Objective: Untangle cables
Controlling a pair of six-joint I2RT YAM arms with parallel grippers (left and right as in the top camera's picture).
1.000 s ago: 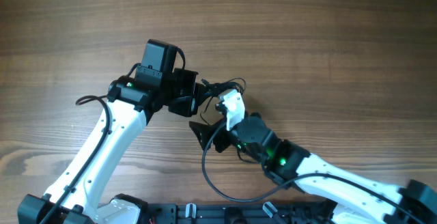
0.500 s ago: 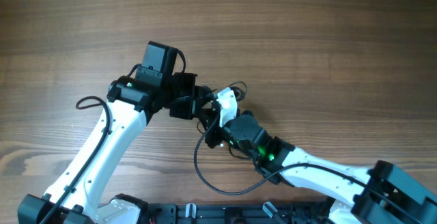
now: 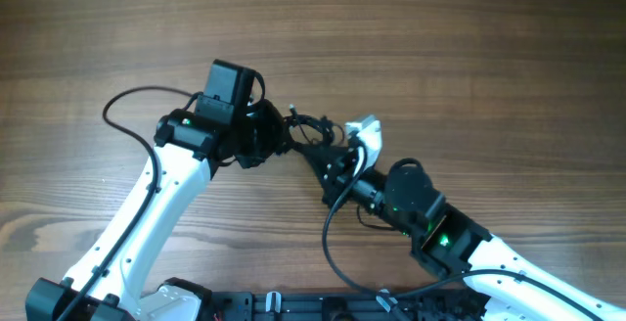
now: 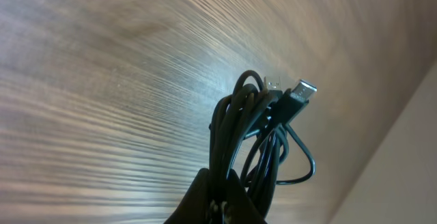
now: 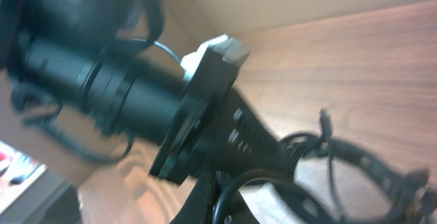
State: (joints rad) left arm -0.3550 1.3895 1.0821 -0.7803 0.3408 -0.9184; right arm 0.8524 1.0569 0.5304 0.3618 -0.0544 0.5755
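Observation:
The cables (image 3: 311,127) are a small tangle of thin black cords held above the table between my two grippers. In the left wrist view the cables (image 4: 252,128) rise as a bunched loop, with a USB plug (image 4: 300,94) sticking out at the top. My left gripper (image 4: 220,200) is shut on the base of that bunch. From above, the left gripper (image 3: 277,133) meets the tangle from the left and my right gripper (image 3: 315,155) from the lower right. The right gripper (image 5: 217,207) is shut on a curved black strand, and more cables (image 5: 348,162) trail off to the right.
The wooden table (image 3: 469,47) stretches all round. The left arm's own thick wire (image 3: 127,101) loops out to the left, and the right arm's wire (image 3: 333,252) hangs in a loop below its wrist. A black rail (image 3: 293,306) runs along the front edge.
My right gripper went from open to shut at the tangle, then rose. The left arm stayed gripping; its wire loop spread wider to the left.

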